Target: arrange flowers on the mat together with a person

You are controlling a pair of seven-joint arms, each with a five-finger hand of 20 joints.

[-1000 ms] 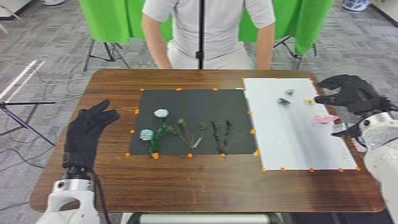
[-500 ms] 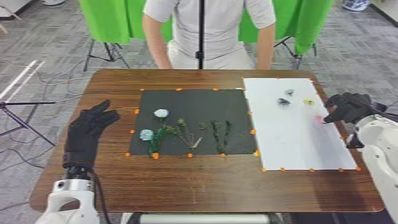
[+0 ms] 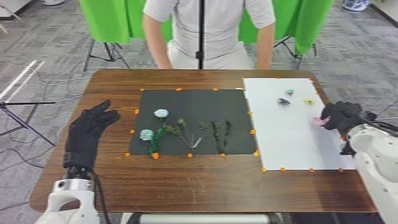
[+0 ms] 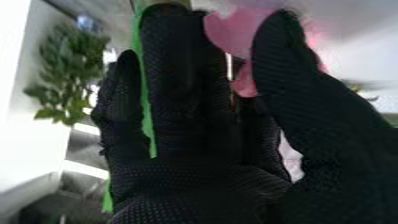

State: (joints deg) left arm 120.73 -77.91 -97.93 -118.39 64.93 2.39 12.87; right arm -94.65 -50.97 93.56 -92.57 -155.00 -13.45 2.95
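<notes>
Pink flower [image 3: 321, 121]: I've moved my right robot hand [image 3: 345, 112] in, now pinching it, so placing can likely follow.

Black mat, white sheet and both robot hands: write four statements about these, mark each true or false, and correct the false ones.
1. Two pale blue flowers lie on the black mat. True.
2. The yellow flower lies on the black mat. False: it lies on the white sheet.
3. The pink flower is between the thumb and fingers of the right hand. True.
4. The left hand holds a stem. False: it is empty, left of the black mat.
</notes>
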